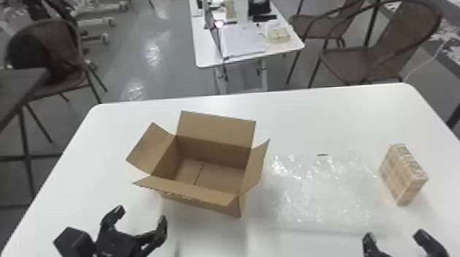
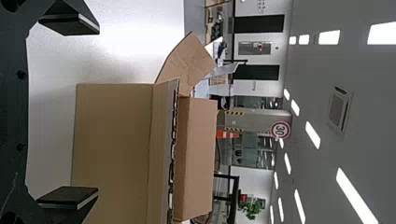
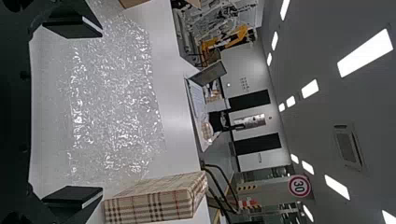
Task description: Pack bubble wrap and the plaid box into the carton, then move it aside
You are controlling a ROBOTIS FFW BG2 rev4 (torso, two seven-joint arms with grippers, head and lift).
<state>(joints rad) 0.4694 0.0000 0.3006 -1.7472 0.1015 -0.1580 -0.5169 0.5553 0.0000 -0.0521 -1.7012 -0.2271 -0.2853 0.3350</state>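
My left gripper [image 1: 141, 217] stands open at the front left of the table, in front of the carton [image 1: 199, 200]; in the left wrist view the open left gripper [image 2: 69, 112] faces the carton's side [image 2: 112, 149]. My right gripper [image 1: 395, 237] is open at the front right edge, nearer than the bubble wrap [image 1: 323, 192]. The wrap lies flat right of the carton, whose flaps are spread and whose inside is bare. The plaid box [image 1: 402, 175] stands right of the wrap. In the right wrist view are the open right gripper [image 3: 72, 119], bubble wrap [image 3: 116, 102] and plaid box [image 3: 154, 200].
The white table [image 1: 313, 119] holds the carton, wrap and plaid box. A small dark mark [image 1: 322, 155] lies at the wrap's far edge. Behind are a second white table [image 1: 248, 56] with items on it and brown chairs [image 1: 401, 40]; a dark table [image 1: 12, 86] is at the left.
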